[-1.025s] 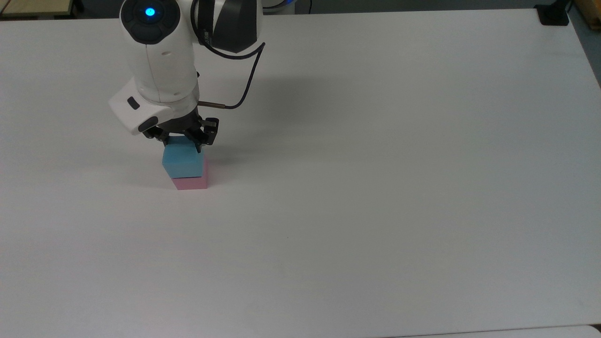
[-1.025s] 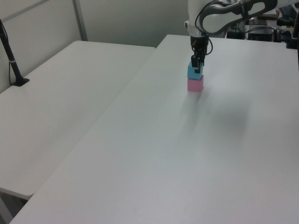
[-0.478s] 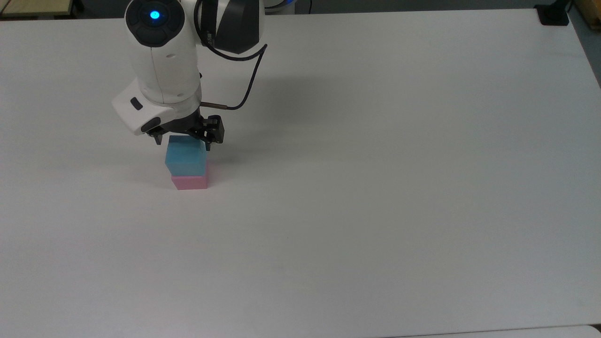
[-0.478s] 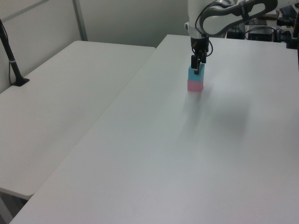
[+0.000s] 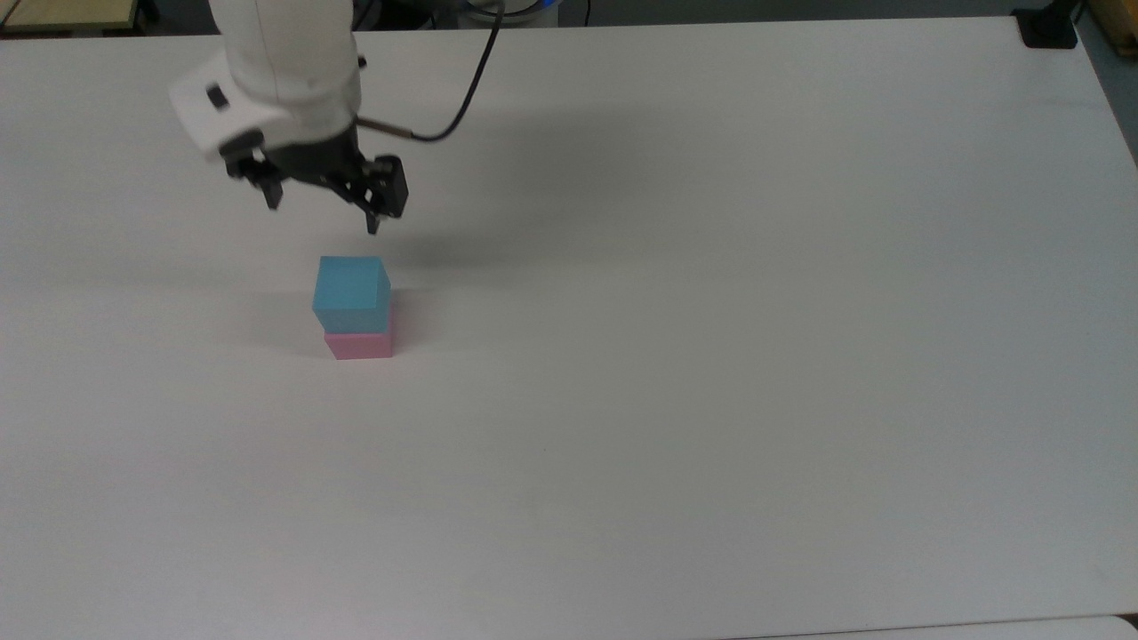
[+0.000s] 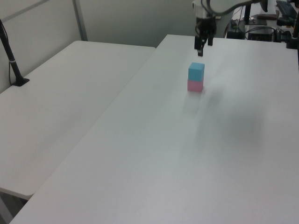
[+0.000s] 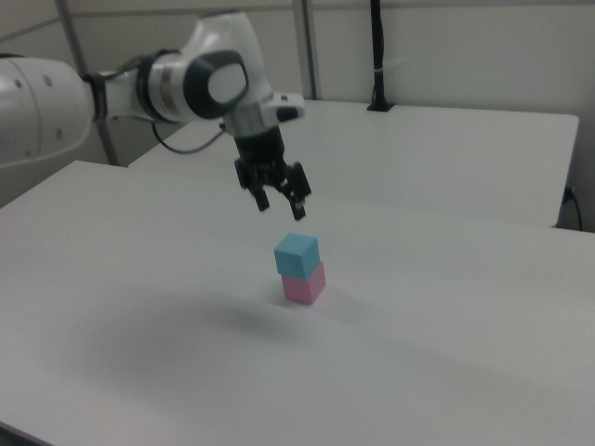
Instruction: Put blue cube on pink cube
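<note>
With the blue cube [image 5: 351, 293] sitting on the pink cube [image 5: 359, 345], my gripper [image 5: 322, 212] hangs w/ fingers spread, empty. In the top view the stack's just below it, mid-left of frame; I'd back off straight up.

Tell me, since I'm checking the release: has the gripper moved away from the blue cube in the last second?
Yes. The gripper, open, has risen off the blue cube; a clear gap separates them in the top view. The blue cube rests on the pink cube.
</note>
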